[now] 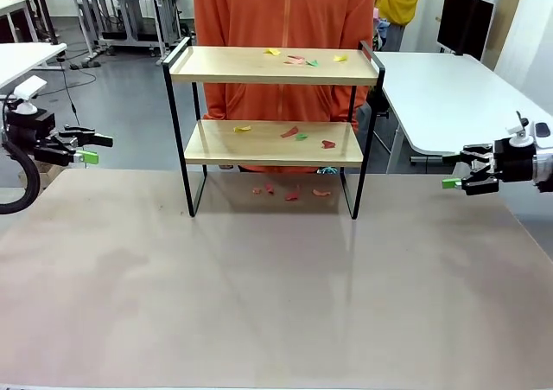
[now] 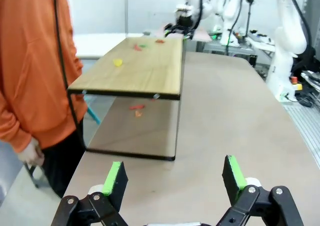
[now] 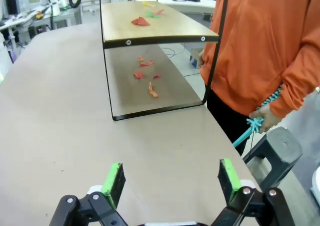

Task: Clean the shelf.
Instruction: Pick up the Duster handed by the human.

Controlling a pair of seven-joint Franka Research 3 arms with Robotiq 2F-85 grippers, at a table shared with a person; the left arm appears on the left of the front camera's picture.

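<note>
The black, green-padded left gripper [image 1: 93, 147] and right gripper [image 1: 451, 170] hang spread and empty, well out to either side of the two-tier shelf [image 1: 259, 66] of light wood boards in a black metal frame. Small coloured paper scraps [image 1: 289, 132] lie beneath it and on both boards, so cleaning looks unstarted. A person [image 1: 285, 9] in orange stands behind it.

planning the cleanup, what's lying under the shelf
Several red and orange scraps lie on the table beneath the shelf. In the front view its lower board leaves the table's far strip uncovered.
</note>
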